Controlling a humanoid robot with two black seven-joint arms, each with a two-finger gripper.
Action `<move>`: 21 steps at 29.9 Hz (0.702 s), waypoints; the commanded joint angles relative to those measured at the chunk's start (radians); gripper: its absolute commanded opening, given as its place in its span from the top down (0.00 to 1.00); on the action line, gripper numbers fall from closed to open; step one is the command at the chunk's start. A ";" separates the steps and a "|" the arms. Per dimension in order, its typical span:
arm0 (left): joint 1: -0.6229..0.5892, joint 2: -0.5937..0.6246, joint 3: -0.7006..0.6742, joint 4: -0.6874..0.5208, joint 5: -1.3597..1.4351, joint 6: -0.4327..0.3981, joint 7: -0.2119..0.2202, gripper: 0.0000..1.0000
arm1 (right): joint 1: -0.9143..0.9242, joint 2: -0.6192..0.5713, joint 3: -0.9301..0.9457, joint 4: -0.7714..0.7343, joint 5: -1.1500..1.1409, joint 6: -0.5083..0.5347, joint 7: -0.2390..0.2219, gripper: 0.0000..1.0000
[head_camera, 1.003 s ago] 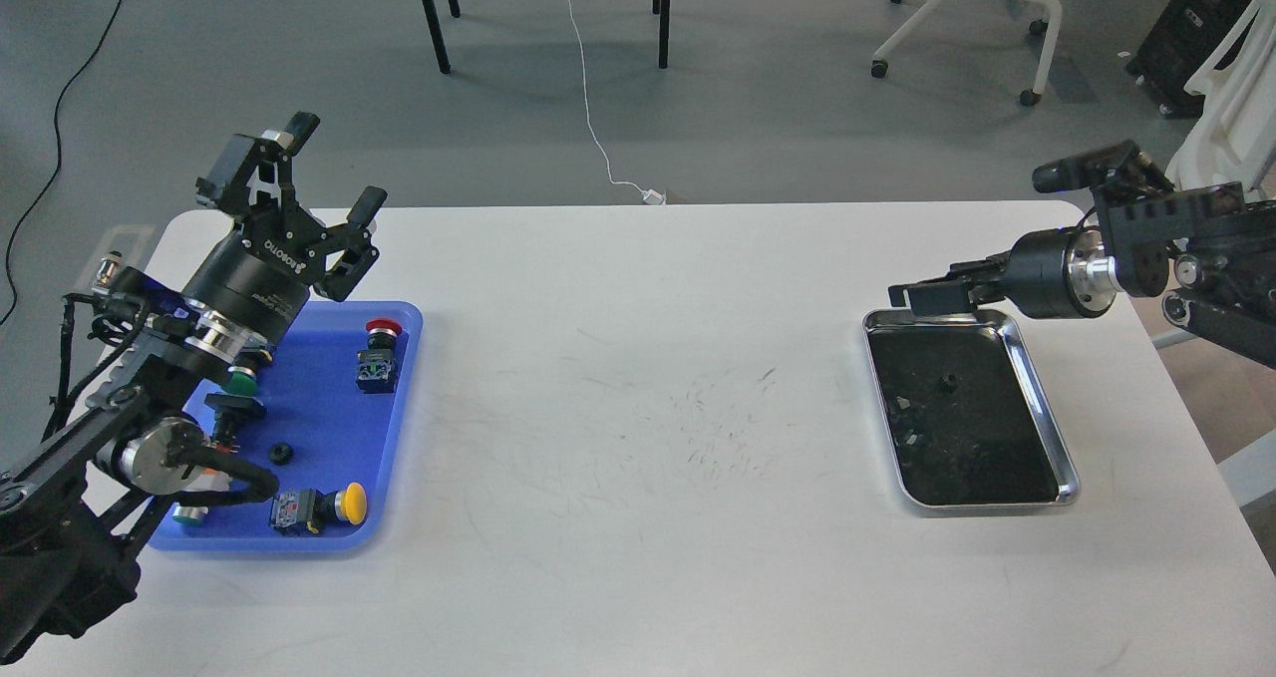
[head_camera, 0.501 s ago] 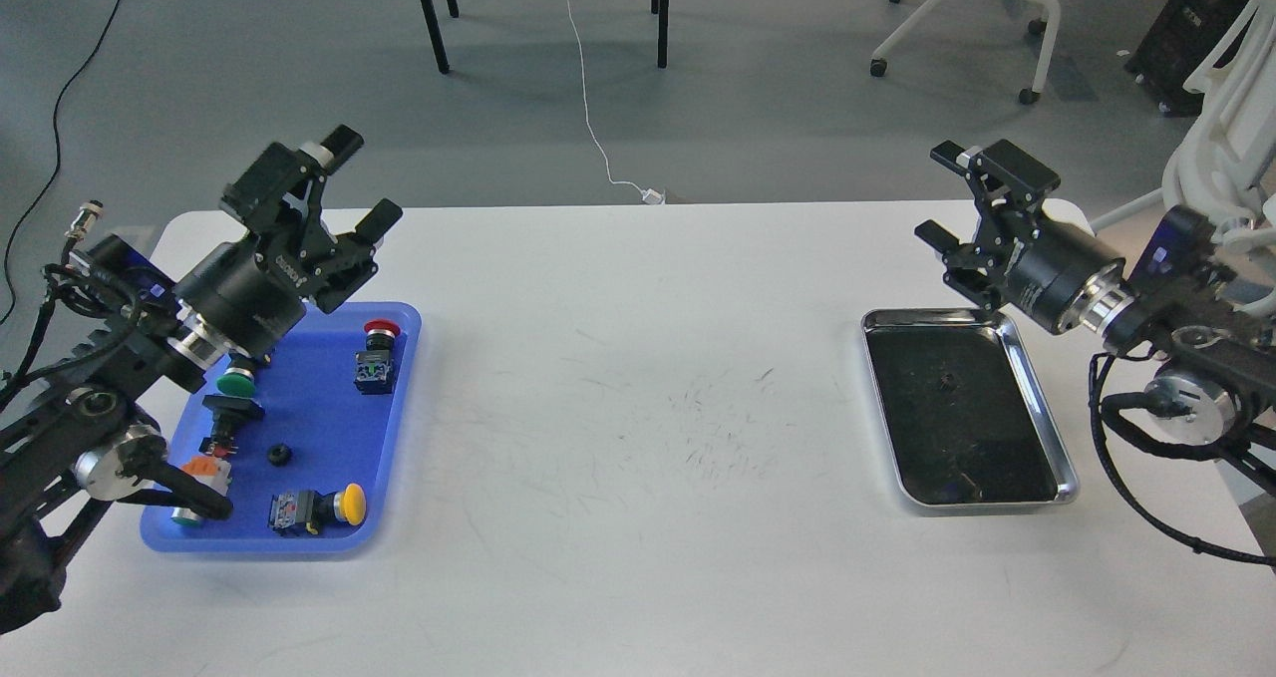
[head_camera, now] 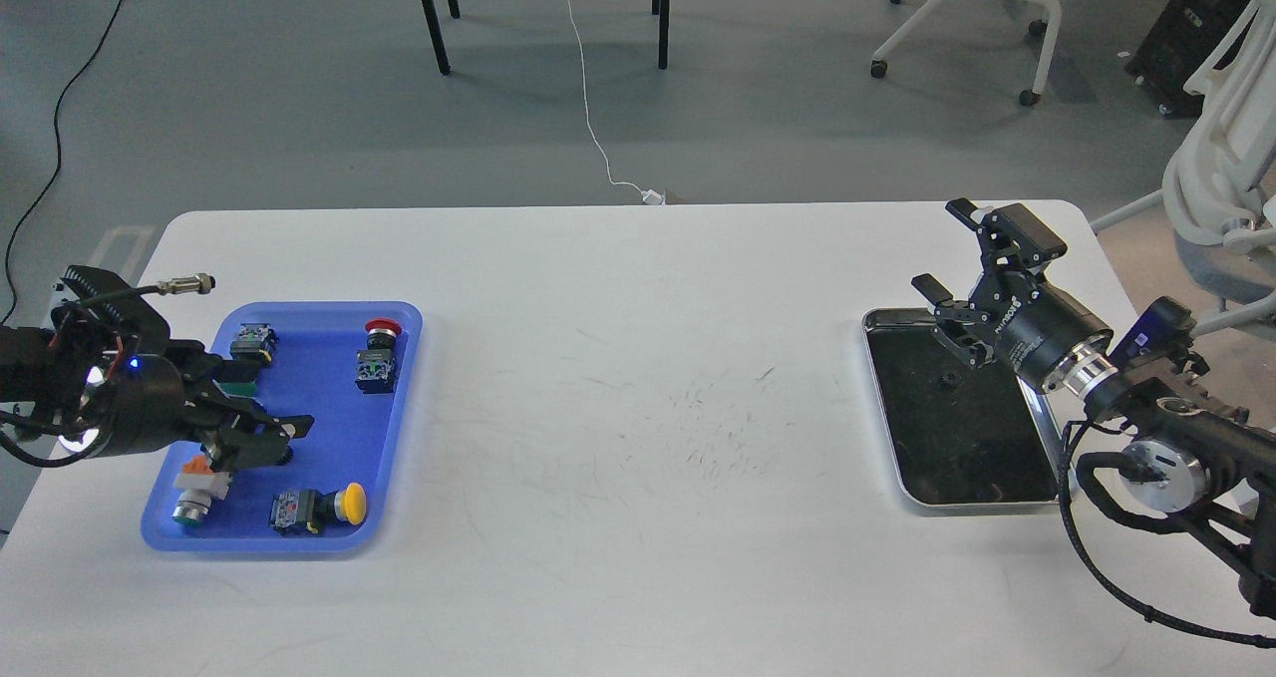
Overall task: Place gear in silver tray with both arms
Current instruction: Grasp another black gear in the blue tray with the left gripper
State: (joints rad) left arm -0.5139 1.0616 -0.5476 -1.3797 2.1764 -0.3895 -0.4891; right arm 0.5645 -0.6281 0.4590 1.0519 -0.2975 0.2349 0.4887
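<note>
Left gripper (head_camera: 284,436) low over blue tray (head_camera: 299,537), jaw state unclear; gear hidden beneath. Right gripper (head_camera: 952,258) open above silver tray (head_camera: 997,503), far right.

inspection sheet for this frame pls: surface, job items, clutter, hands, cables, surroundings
Surface: white table, dark scuffs near the middle.
Job's things: silver tray at right, one small dark piece on its floor. Blue tray at left holds push buttons: red, yellow, a green-capped one and others.
Clutter: nothing seen outside the trays.
Hands: left hand above the blue tray, fingers too dark to tell apart. Right hand open, above the silver tray's far end, nothing between its fingers.
Cables: black cable looped at the right arm; white cord on the floor.
Surroundings: white chairs, dark table legs.
</note>
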 commanded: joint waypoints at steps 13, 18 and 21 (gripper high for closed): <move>-0.072 -0.071 0.144 0.080 0.005 -0.002 0.000 0.41 | 0.002 -0.004 0.000 0.000 0.000 0.000 0.000 0.04; -0.077 -0.101 0.144 0.154 0.005 0.003 0.000 0.42 | 0.002 -0.013 0.001 0.002 0.000 0.000 0.000 0.04; -0.077 -0.106 0.152 0.166 0.005 0.003 0.000 0.42 | 0.002 -0.016 0.001 0.003 0.000 0.000 0.000 0.04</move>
State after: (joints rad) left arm -0.5902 0.9610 -0.4018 -1.2271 2.1818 -0.3875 -0.4884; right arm 0.5661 -0.6411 0.4592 1.0539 -0.2976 0.2349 0.4887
